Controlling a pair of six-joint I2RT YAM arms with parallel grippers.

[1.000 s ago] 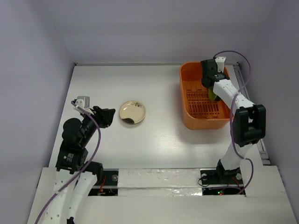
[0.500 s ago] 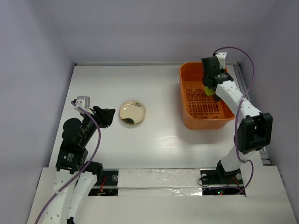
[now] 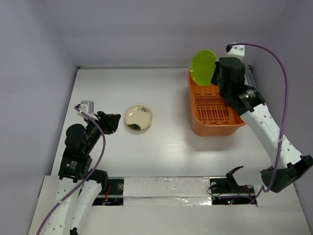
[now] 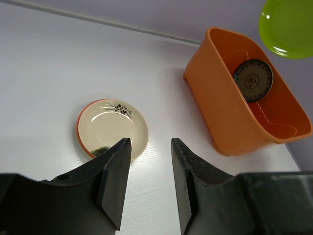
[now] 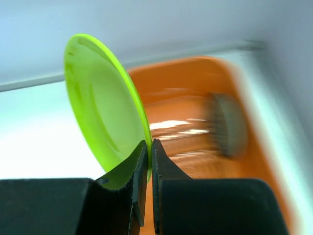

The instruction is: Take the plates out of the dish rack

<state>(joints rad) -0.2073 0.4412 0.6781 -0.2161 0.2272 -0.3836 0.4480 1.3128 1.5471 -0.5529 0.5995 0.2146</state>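
Note:
My right gripper (image 5: 148, 144) is shut on the rim of a lime-green plate (image 5: 100, 107), held on edge in the air above the far end of the orange dish rack (image 3: 215, 126); the same plate (image 3: 203, 67) shows at the rack's far left corner from above. A dark patterned plate (image 4: 252, 80) stands upright inside the rack (image 4: 230, 132). On the table to the left lies a cream plate with an orange rim (image 3: 139, 118), flat. My left gripper (image 4: 149, 144) hangs open just short of that cream plate (image 4: 112, 128), holding nothing.
The white table (image 3: 166, 142) ends at a grey back wall and side walls. The rack sits near the right wall. My left arm (image 3: 80, 142) is low at the table's left side.
My right gripper has closed on the green plate and lifted it up out of the rack, towards the rack's far left corner. The left arm has not moved.

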